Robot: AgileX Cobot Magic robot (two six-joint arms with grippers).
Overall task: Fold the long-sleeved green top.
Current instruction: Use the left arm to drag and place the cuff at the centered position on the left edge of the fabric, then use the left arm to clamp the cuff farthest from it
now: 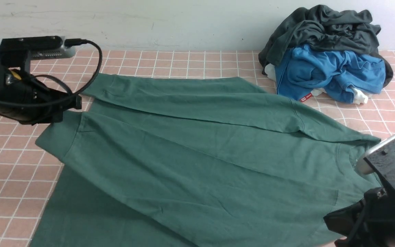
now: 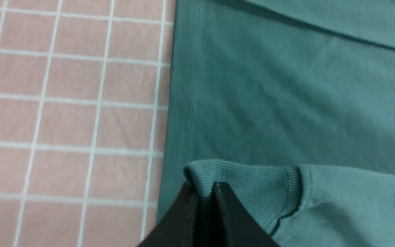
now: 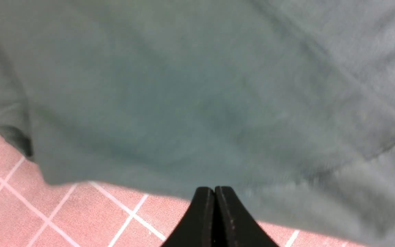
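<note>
We're looking at a pink tiled surface point(image 1: 170, 63) with white grid lines, running back to a plain off-white wall point(image 1: 170, 20) with a few scuffs. Light's soft and even.

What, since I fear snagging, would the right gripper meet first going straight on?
The green long-sleeved top: its fabric lies directly ahead of the shut right gripper, though how near is unclear.

Matt knit cloth: green long-sleeved top point(image 1: 197, 151), cuff point(image 2: 245, 180) ribbed; worktop point(image 1: 183, 61) matt pink, grid-printed; left gripper point(image 2: 206, 195) matt black plastic.
</note>
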